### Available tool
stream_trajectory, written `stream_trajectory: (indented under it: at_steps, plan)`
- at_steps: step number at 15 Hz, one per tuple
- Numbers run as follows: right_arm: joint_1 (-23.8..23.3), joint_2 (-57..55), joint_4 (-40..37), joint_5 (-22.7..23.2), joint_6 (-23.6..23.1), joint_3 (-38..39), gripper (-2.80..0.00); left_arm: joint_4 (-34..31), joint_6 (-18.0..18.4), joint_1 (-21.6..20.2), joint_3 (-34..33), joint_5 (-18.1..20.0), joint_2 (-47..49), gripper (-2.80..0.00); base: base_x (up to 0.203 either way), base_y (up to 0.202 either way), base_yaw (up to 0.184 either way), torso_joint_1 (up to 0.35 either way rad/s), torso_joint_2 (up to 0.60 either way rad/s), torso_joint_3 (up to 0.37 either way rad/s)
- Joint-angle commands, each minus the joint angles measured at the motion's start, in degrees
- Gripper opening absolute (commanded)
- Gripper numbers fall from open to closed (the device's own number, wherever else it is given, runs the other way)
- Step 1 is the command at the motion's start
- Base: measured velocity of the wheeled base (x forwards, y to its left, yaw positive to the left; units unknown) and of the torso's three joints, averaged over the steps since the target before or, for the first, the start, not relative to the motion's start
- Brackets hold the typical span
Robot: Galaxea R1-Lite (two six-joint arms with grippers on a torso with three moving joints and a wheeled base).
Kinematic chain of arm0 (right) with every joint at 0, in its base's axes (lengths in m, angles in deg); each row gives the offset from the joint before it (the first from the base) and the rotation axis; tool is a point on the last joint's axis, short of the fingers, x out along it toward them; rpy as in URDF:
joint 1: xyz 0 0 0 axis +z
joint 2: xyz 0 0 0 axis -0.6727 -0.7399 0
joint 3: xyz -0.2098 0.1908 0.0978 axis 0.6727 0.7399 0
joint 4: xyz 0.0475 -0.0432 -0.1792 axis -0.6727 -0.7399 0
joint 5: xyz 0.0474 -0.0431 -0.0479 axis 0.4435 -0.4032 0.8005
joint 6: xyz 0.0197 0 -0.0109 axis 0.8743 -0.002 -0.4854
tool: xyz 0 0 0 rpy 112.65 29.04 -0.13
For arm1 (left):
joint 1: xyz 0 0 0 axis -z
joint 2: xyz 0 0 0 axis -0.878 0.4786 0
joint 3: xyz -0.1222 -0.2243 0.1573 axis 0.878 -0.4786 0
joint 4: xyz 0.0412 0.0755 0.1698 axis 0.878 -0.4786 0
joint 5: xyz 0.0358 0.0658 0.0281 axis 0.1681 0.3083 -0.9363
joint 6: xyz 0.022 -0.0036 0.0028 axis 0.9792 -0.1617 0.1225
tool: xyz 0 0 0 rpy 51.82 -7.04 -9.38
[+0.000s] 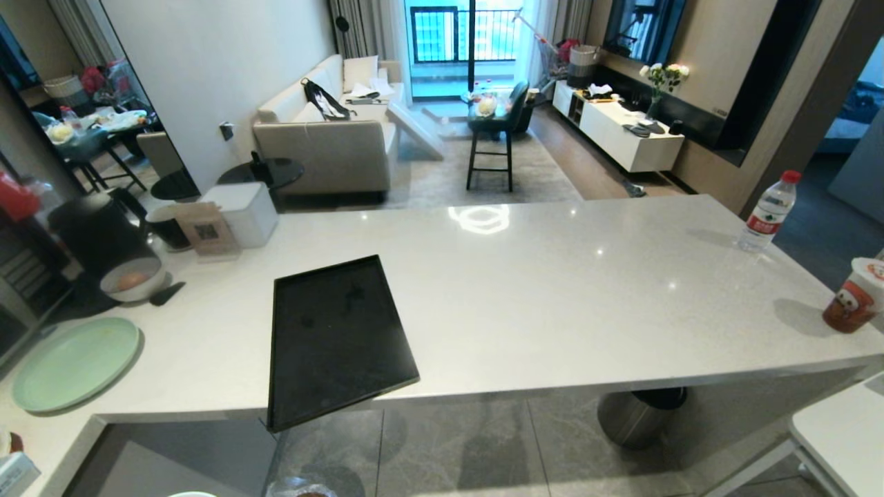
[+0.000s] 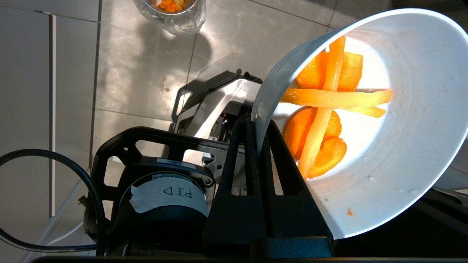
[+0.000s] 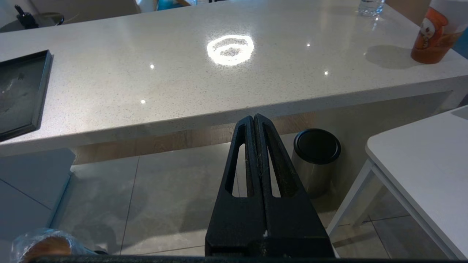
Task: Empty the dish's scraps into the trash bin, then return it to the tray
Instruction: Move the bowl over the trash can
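Observation:
In the left wrist view my left gripper (image 2: pixel 256 122) is shut on the rim of the pale dish (image 2: pixel 409 146), which hangs tilted above the tiled floor. The scraps (image 2: pixel 329 109), orange chunks and pale-yellow sticks, still lie inside it. The trash bin (image 2: pixel 170 12), lined with a clear bag and holding some scraps, stands on the floor further off, apart from the dish; its rim also shows in the head view (image 1: pixel 302 486). The black tray (image 1: pixel 338 338) lies bare on the counter, one corner over the front edge. My right gripper (image 3: pixel 255 118) is parked shut above counter height.
A mint-green plate (image 1: pixel 74 362) and a speckled bowl (image 1: pixel 132 279) sit at the counter's left. A water bottle (image 1: pixel 768 210) and an orange cup (image 1: pixel 856 297) stand at the right. A steel cylinder bin (image 1: pixel 639 414) stands under the counter beside a white table (image 1: pixel 842 428).

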State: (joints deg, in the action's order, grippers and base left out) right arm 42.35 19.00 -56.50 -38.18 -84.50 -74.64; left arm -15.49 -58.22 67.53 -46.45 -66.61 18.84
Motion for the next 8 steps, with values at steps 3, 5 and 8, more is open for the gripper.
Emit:
stream_trajectory:
  at_steps: [3,5,8]
  plan:
    - [0.0,0.0,0.0,0.0,0.0,-0.1,-2.8,-0.4,-0.2,-0.1,-0.2,0.0,-0.7,-2.8,0.0,0.0,0.0,0.01,0.0,-0.003]
    - [0.0,0.0,0.0,0.0,0.0,0.0,-2.8,-0.4,-0.2,0.0,-0.2,-0.1,-0.8,-2.8,0.0,0.0,0.0,0.0,0.0,0.0]
    - [0.0,0.0,0.0,0.0,0.0,0.0,-2.8,-0.4,-0.2,0.4,-0.2,-0.2,-0.8,-2.8,0.0,0.0,0.0,0.0,0.0,0.0]
